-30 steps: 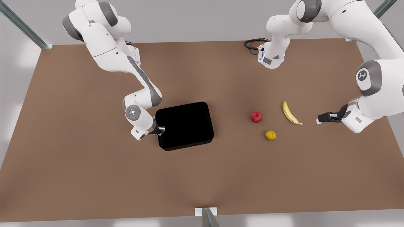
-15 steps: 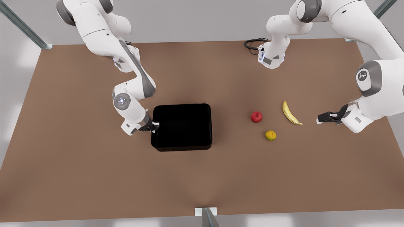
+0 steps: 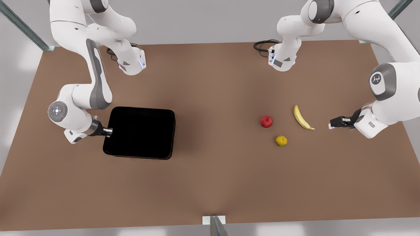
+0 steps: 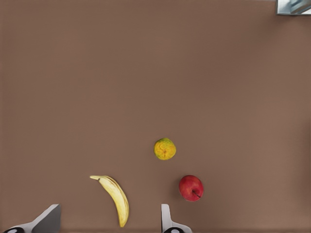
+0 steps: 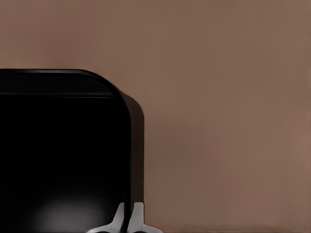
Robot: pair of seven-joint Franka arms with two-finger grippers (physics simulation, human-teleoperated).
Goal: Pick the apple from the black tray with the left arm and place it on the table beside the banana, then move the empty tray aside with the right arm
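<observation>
Black and matte, the tray (image 3: 141, 132) is held just above the brown bench (image 3: 210, 183) toward the front view's left, its inside bare. The right pincer (image 3: 109, 132) is clenched on the wall of the tray at the side nearest the front view's left edge; in the right wrist view its two pale fingers (image 5: 118, 219) are pinched together over the rim of the tray (image 5: 63, 155), one inside and one outside. The apple (image 3: 266, 121) lies on the bench well apart from the tray, toward the front view's right, near the banana (image 3: 302, 118) but not touching it, with a yellow-green citrus (image 3: 281, 141) close by. The left pincer (image 3: 330, 125) hangs just beyond the banana's dark tip, released and holding nothing; the left wrist view shows its fingers (image 4: 166, 219) spread wide, with the banana (image 4: 115, 196), the apple (image 4: 191, 188) and the citrus (image 4: 164, 149) all beyond them on the bench (image 4: 146, 73).
</observation>
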